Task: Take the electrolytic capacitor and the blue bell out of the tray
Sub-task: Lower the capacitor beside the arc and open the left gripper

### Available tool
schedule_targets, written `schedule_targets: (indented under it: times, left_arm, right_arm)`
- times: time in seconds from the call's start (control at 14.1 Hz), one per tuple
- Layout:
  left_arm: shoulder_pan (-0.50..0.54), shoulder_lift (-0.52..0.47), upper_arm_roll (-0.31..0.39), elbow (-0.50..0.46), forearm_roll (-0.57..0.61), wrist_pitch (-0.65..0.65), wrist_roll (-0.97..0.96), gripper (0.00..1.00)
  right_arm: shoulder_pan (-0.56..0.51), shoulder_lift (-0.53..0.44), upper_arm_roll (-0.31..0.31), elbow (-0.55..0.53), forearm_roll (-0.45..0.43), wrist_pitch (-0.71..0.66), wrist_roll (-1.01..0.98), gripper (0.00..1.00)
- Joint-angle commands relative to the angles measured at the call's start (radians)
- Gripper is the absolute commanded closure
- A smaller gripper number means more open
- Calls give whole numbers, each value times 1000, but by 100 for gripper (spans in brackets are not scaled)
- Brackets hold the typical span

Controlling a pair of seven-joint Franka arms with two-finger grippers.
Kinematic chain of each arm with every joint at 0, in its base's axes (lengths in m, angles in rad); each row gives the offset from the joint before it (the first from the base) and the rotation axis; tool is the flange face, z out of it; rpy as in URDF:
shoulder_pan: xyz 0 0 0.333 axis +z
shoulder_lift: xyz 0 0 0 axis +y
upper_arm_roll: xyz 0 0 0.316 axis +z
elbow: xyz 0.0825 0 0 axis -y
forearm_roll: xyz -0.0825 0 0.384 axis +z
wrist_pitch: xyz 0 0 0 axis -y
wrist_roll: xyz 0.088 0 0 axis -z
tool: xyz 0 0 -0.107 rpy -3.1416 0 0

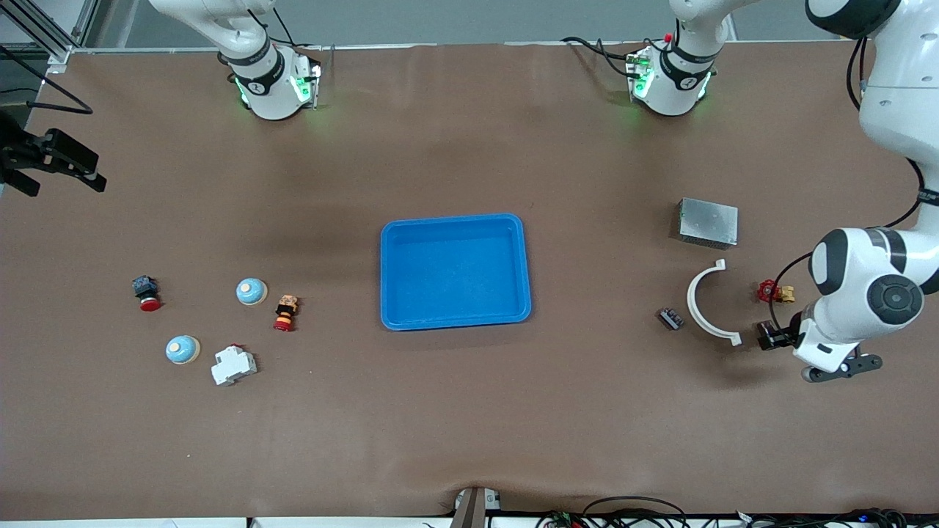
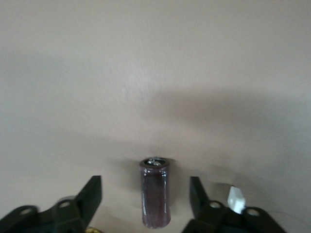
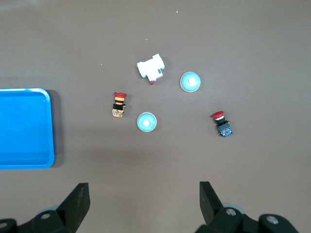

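A robotics lab: brown-covered surface (image 1: 469, 425), two bolted arm bases, loose cables, electrical parts beside the left pincer (image 1: 770, 339).

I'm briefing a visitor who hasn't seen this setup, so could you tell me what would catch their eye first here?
The bright blue tray sits mid-table. Two pale blue bells lie among small parts toward the right arm's end, with the open right gripper high over them. At the left arm's end, the left gripper is down low, open, its fingers either side of a dark capacitor.
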Motion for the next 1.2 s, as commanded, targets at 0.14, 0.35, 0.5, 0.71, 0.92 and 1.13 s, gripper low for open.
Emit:
schedule_targets:
  times: [0.14,0.35,0.5,0.71,0.92,1.13]
  left_arm:
    - [10,-156,-52,-1,10,-73,91,0]
    - [22,-199,-53,48,6,-83,135,0]
    - [24,-210,-53,105,-16,-118,137,0]
    - [24,-254,-79,159,-94,-183,140,0]
    - [24,-293,-86,162,-181,-220,143,0]
    - [13,-298,-104,223,-214,-258,140,0]
  right_arm:
    - [-33,-25,29,-25,-9,10,17,0]
    - [-35,-25,27,-25,-11,10,17,0]
    - [-35,-23,27,-25,-12,4,17,0]
    - [-32,-23,27,-24,-25,-3,16,0]
    - [-27,-23,27,-20,-40,-4,17,0]
    - [-26,-25,26,-20,-40,-4,22,0]
